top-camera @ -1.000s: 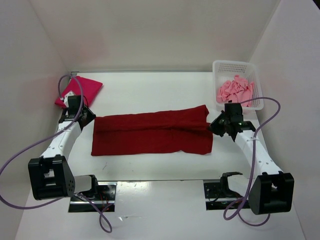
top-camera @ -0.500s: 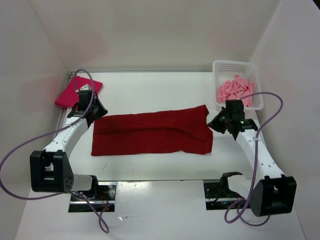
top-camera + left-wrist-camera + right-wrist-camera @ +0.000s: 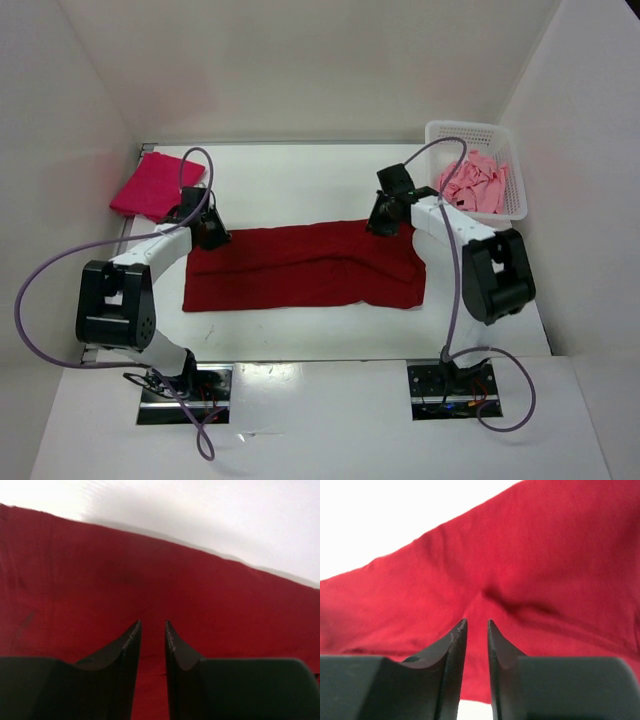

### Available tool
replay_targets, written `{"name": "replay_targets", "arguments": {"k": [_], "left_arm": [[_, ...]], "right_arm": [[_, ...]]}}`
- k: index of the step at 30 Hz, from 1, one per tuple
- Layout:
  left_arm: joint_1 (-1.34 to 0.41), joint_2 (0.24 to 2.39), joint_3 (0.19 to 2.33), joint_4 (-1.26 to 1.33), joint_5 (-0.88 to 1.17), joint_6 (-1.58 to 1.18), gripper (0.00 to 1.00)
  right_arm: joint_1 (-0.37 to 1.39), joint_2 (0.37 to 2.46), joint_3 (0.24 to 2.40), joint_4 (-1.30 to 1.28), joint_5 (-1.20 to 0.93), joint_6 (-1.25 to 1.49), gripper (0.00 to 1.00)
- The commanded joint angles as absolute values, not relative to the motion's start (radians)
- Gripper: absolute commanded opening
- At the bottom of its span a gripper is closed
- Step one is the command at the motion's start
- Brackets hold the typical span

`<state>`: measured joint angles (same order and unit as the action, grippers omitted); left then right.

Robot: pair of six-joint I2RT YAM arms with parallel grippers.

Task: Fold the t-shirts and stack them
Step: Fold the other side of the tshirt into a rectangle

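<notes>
A darker red t-shirt (image 3: pixel 300 268) lies folded into a long band across the middle of the table. My left gripper (image 3: pixel 209 234) hovers over its far left corner, jaws a narrow gap apart with only red cloth (image 3: pixel 200 595) showing beneath them (image 3: pixel 152 622). At the shirt's far right edge is my right gripper (image 3: pixel 384 220), also slightly open and holding nothing (image 3: pixel 477 621) above rumpled red cloth (image 3: pixel 545 555). A crimson-magenta t-shirt (image 3: pixel 155 185) rests folded at the back left. The light pink t-shirt (image 3: pixel 474 183) is bunched up in the basket.
The white perforated basket (image 3: pixel 462 127) stands at the back right corner against the wall. White walls enclose the table (image 3: pixel 300 180) on three sides. Purple cables loop from both arms over the table's sides.
The left gripper swung right from beside the magenta shirt onto the red shirt's far left corner. The right gripper moved left and farther back to the shirt's far edge, its jaws parting slightly.
</notes>
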<state>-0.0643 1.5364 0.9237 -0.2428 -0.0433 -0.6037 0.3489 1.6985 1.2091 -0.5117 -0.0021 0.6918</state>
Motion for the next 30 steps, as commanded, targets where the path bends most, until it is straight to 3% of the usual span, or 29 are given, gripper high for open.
{"name": "replay_targets", "arguments": {"k": [1, 6, 16, 19, 30], "left_arm": [[-0.063, 1.554, 0.92, -0.255, 0.008, -0.584, 0.32], [-0.063, 1.516, 0.888, -0.264, 0.029, -0.594, 0.32], [-0.063, 1.405, 0.868, -0.242, 0.029, -0.623, 0.32], [-0.063, 1.396, 0.859, -0.242, 0.029, -0.623, 0.32], [-0.063, 1.387, 0.859, -0.215, 0.058, -0.632, 0.32]], "right_arm": [[0.353, 1.791, 1.278, -0.453, 0.031, 0.64, 0.31], [0.362, 1.874, 1.359, -0.443, 0.031, 0.629, 0.41], [0.411, 1.89, 1.325, -0.448, 0.044, 0.618, 0.41], [0.42, 1.875, 1.304, -0.469, 0.044, 0.63, 0.36], [0.44, 1.793, 1.22, -0.495, 0.106, 0.658, 0.38]]}}
